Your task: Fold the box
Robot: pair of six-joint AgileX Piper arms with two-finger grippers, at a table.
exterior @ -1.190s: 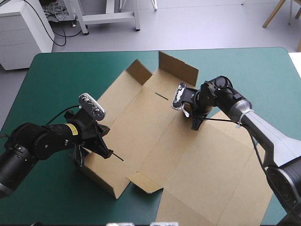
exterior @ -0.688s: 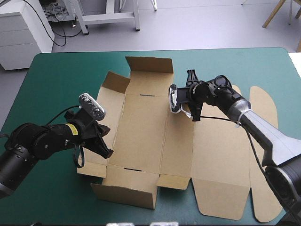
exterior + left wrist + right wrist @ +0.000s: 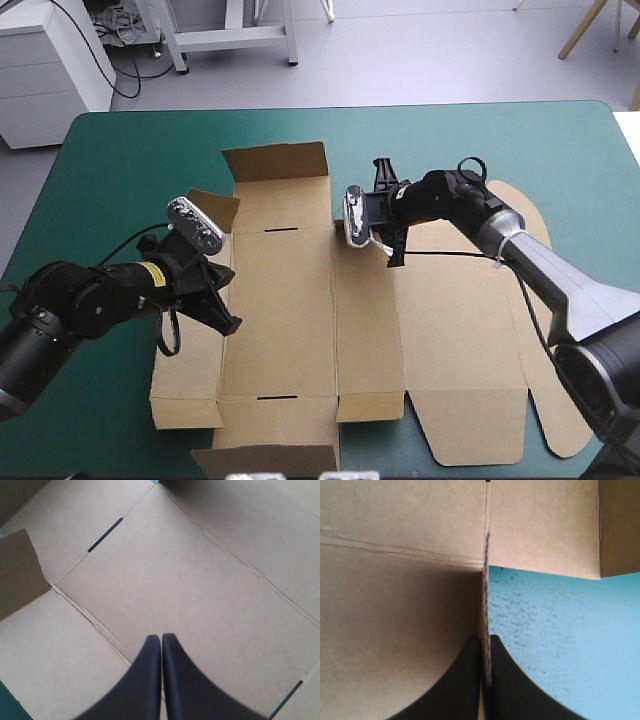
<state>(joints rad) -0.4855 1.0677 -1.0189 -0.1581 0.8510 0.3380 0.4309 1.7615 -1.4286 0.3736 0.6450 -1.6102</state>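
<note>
Box (image 3: 285, 330) mostly flat, right claw (image 3: 485, 639) pinched tight on its board edge, left claw (image 3: 161, 637) closed, over a panel

Left tool (image 3: 161, 637) closed tight — right tool (image 3: 485, 638) clamped on the box (image 3: 395, 605) edge.

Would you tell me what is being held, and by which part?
The right gripper holds the box by a raised far-side flap; the left gripper holds nothing.

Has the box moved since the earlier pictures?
Yes. The box has turned counterclockwise against the table: its far flap swung toward the left edge, and it now lies square.
</note>
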